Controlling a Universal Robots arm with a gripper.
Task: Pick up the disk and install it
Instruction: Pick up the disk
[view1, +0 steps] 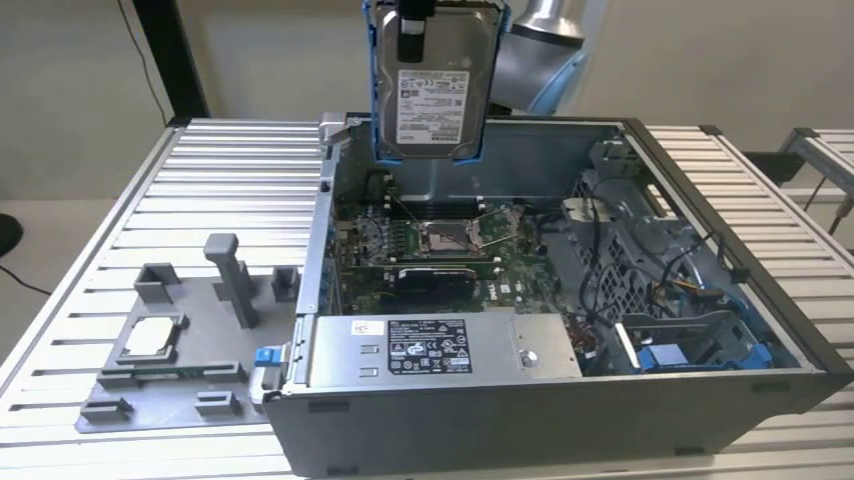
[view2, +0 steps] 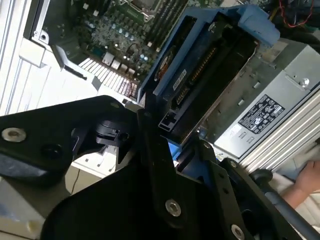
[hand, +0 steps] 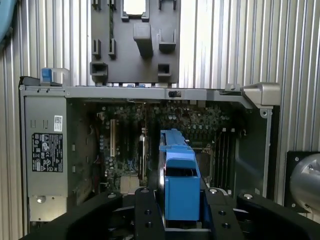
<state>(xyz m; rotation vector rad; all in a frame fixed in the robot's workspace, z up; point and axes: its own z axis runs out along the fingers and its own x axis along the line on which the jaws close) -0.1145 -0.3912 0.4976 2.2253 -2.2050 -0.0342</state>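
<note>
The disk (view1: 434, 90), a silver-grey drive with a white label in a blue frame, hangs upright in the air above the back of the open computer case (view1: 561, 420). My gripper (view1: 416, 18) is shut on its top edge at the upper rim of the exterior view. In the first wrist view the disk (hand: 180, 185) appears edge-on, clamped by the gripper (hand: 181, 217) between two black fingers (hand: 147, 212), with the motherboard below. The second wrist view has the disk (view2: 210, 65) running away from the gripper (view2: 182, 150).
Inside the case lie the motherboard (view1: 441, 240), a grey power supply box (view1: 441, 345) along the front and a blue drive bay (view1: 681, 355) amid cables at the exterior view's right. A grey fixture plate (view1: 174, 390) with a small silver chip (view1: 147, 335) sits beside the case. A hand (view2: 307, 182) is near the power supply.
</note>
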